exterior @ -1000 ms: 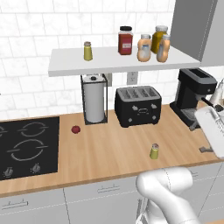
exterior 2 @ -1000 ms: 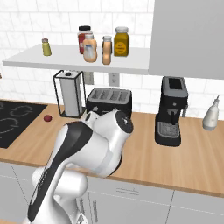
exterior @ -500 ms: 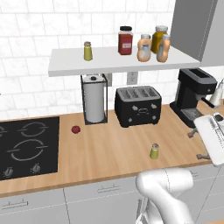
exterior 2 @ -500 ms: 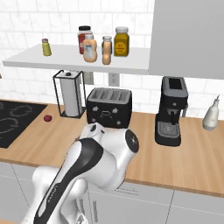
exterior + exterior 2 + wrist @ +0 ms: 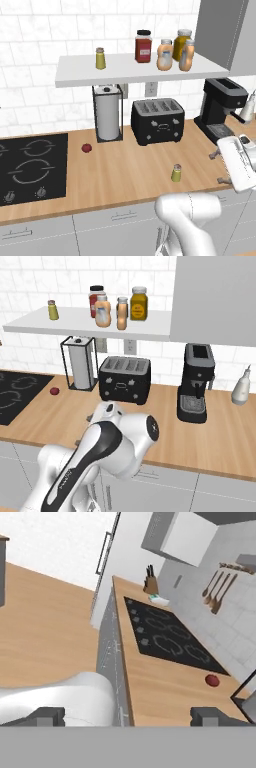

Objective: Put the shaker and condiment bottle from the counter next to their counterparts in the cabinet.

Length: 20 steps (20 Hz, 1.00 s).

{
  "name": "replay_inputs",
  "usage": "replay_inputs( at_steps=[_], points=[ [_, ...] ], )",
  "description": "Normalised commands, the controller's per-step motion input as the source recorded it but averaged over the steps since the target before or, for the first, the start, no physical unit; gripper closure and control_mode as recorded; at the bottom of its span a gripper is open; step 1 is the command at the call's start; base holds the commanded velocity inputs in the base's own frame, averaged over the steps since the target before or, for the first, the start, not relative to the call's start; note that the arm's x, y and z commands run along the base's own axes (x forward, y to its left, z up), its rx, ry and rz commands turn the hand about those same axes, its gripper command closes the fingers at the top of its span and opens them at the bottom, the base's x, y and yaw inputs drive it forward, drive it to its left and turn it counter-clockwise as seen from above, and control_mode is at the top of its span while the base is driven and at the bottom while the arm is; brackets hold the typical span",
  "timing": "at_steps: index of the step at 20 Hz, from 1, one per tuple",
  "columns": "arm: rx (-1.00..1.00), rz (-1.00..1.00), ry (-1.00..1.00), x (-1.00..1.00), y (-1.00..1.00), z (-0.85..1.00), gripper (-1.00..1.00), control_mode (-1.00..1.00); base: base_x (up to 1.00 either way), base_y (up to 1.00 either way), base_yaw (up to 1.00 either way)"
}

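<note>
Two yellow-green shakers with grey caps are in sight: one shaker point(image 5: 176, 173) stands upright on the wooden counter point(image 5: 125, 170), near its front edge and in front of the toaster point(image 5: 157, 121), with bare wood on every side; its twin point(image 5: 100, 58) stands alone toward the left end of the cabinet shelf point(image 5: 125, 70), with open board on both sides.

At the shelf's right end, four containers crowd together: a red-filled jar point(image 5: 143, 46), a fat peach bottle with a pale cap point(image 5: 164, 55), a yellow jar point(image 5: 182, 44), and the slim, waisted condiment bottle point(image 5: 188, 55) with a grey cap, just beside the fat one. The grey cabinet door point(image 5: 220, 30) rises at that end.

On the counter, one paper towel holder point(image 5: 107, 113), the toaster, one coffee machine point(image 5: 222, 107), one white soap bottle point(image 5: 241, 387) and one small red item point(image 5: 86, 148) sit toward the wall, and the black cooktop point(image 5: 30, 167) lies at the left.

The gripper point(image 5: 220, 167) hangs over the counter near its front edge, right of the counter shaker, jaws spread fully wide and empty; in the hand view its fingertips point(image 5: 47, 715) stand far apart.
</note>
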Motion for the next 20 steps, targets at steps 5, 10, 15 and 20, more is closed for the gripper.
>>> replay_inputs(
  at_steps=[5, 10, 15, 20],
  points=[
    [0.11, 0.0, 0.0, 0.34, 0.0, -0.11, -1.0, -1.0, 0.0, 0.0, 0.0],
    [0.11, 0.04, 0.0, 0.31, 0.0, -0.1, -1.0, -1.0, 0.0, 0.0, 0.0],
    [0.12, 0.08, 0.0, 0.31, 0.0, -0.19, -1.0, -1.0, 0.0, 0.0, 0.0],
    [0.12, 0.09, 0.0, 0.24, -0.04, -0.18, -1.0, -1.0, 0.0, 0.0, 0.0]
  ],
)
